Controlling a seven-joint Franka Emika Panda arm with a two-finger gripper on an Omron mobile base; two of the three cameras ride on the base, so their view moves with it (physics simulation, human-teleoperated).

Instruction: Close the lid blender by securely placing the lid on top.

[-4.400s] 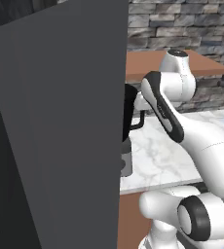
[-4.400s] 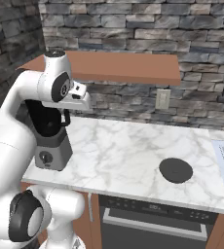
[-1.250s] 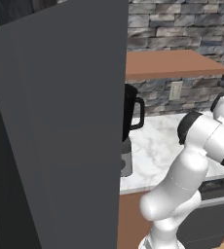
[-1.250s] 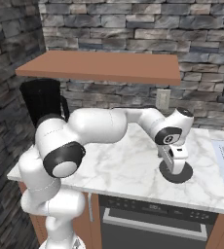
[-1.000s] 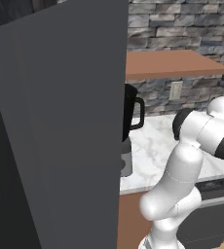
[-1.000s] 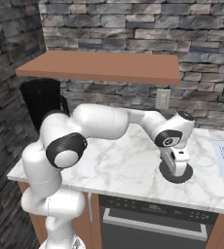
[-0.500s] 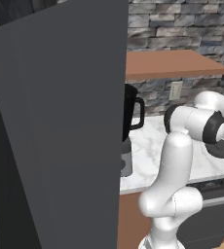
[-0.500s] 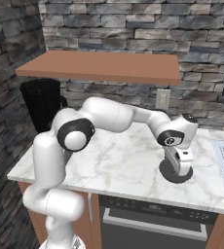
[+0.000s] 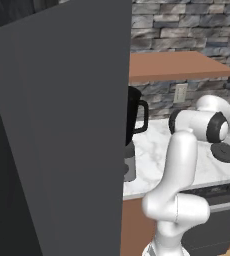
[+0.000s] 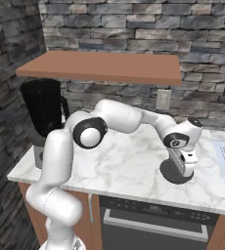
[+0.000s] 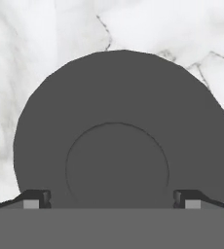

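Arm lowered onto lid (image 11: pixel 119 146), jaws (image 11: pixel 112 198) spread, blender (image 10: pixel 45 108) lidless

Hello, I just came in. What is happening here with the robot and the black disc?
The arm reaches right across the marble counter and holds its gripper right above the round black lid, fingers spread wide on either side. The lid lies flat on the counter, not yet gripped. The blender stands far off at the counter's left end, with no lid on it.
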